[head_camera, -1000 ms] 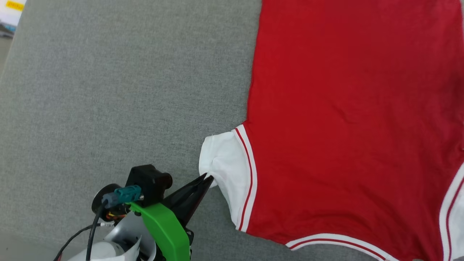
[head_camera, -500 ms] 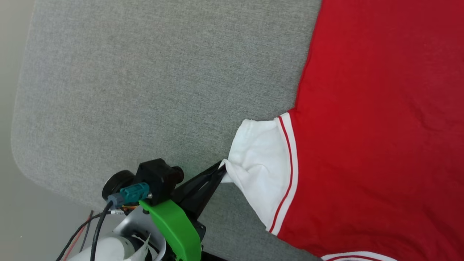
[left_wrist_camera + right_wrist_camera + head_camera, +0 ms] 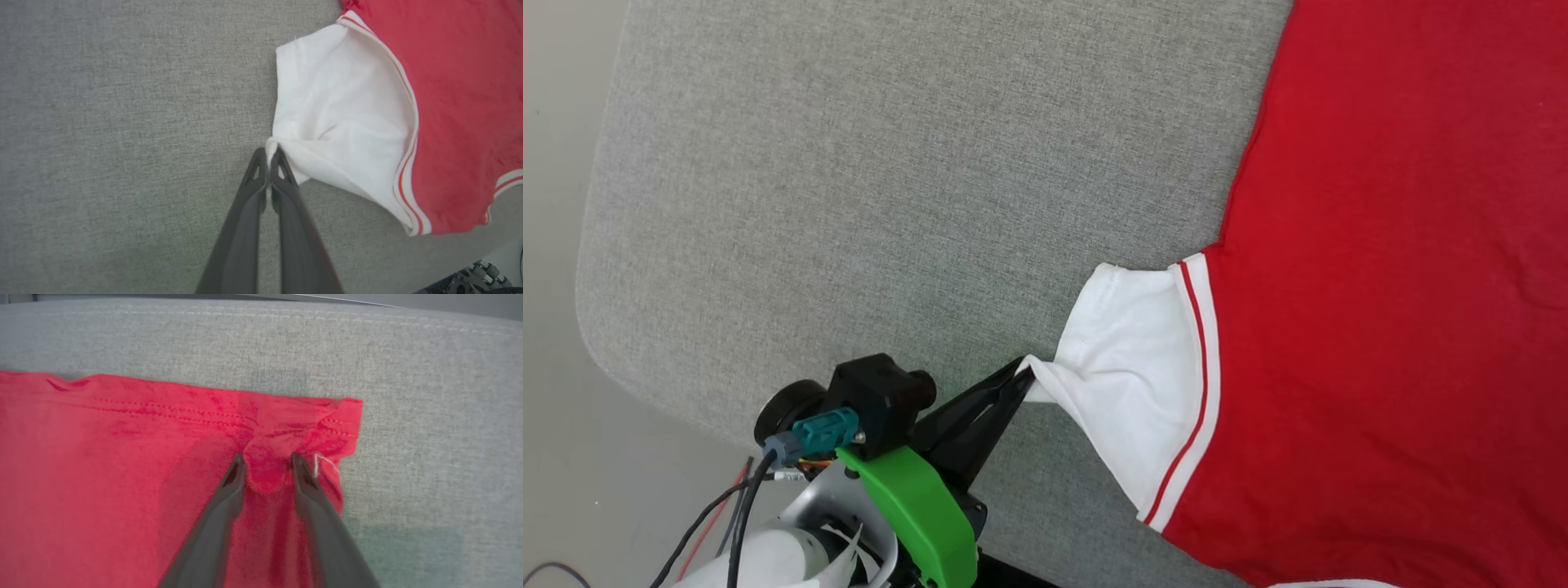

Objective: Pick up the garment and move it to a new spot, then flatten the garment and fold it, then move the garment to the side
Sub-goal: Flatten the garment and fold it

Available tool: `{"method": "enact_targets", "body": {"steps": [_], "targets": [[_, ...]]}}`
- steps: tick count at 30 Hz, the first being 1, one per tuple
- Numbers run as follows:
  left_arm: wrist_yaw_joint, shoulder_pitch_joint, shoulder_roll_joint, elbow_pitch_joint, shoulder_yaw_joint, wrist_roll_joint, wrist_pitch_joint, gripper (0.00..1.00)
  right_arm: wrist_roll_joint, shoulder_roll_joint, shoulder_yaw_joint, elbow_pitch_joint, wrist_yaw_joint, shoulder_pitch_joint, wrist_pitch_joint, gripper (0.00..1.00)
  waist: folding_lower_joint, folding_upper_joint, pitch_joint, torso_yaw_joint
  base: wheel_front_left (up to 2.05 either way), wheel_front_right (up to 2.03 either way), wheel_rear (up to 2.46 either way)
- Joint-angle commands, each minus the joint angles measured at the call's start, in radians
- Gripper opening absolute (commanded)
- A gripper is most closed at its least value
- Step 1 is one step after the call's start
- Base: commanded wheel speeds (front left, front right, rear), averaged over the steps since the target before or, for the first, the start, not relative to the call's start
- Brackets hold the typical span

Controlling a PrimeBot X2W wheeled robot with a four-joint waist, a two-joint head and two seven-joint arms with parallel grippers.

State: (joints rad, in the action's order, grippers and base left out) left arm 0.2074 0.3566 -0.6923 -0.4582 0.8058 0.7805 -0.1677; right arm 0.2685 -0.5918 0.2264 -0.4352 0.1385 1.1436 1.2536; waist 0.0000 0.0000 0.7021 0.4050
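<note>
Grey woven fabric covers the padded table (image 3: 849,163) I'm working over. Its rounded corner gives way to pale bare floor (image 3: 556,367) well to the left of my left gripper (image 3: 1023,372). That gripper's two dark fingers are pressed together on the outer edge of the white short sleeve (image 3: 1131,367), which comes to a point at their tips. I judge the hold is meant to spread the sleeve away from the body. Beyond the fingertips the garment (image 3: 1388,286), a red jersey T-shirt with red-and-white striped trim, lies flat on the cloth. My right gripper (image 3: 267,463) has its fingers partly apart, straddling a hump of red cloth just inside the stitched hem corner (image 3: 345,412). Whether that pinch is firm, I can't tell. A loose white thread (image 3: 325,462) sits just right of the fingers.
</note>
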Motion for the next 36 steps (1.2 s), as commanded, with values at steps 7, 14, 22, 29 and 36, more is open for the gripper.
{"method": "enact_targets", "body": {"steps": [7, 14, 22, 29, 36], "targets": [[-0.003, 0.021, 0.0, 0.013, -0.006, 0.005, 0.008, 0.0, 0.016, 0.006, -0.033, -0.036, -0.008, -0.109, -0.004, 0.0, 0.0, 0.0, -0.03, -0.014, 0.0, 0.0, 0.0], [0.003, 0.013, -0.006, 0.037, -0.015, 0.014, 0.013, 0.0, 0.047, -0.029, -0.082, -0.059, -0.008, -0.206, -0.063, 0.0, 0.0, 0.0, -0.12, -0.055, 0.0, 0.0, 0.0], [0.014, -0.012, -0.006, 0.09, -0.022, 0.043, 0.019, 0.0, 0.091, -0.023, -0.101, -0.073, -0.008, -0.372, -0.114, 0.0, 0.0, 0.0, -0.266, -0.12, 0.0, 0.0, 0.0], [0.017, -0.061, 0.007, 0.158, -0.029, 0.083, 0.052, 0.0, 0.134, 0.014, -0.08, -0.036, -0.008, -0.576, -0.139, 0.0, 0.0, 0.0, -0.392, -0.181, 0.0, 0.0, 0.0], [0.034, -0.123, -0.002, 0.194, -0.041, 0.113, 0.082, 0.0, 0.162, 0.062, -0.049, 0.085, -0.008, -0.77, -0.16, 0.0, 0.0, 0.0, -0.489, -0.242, 0.0, 0.0, 0.0]]}}
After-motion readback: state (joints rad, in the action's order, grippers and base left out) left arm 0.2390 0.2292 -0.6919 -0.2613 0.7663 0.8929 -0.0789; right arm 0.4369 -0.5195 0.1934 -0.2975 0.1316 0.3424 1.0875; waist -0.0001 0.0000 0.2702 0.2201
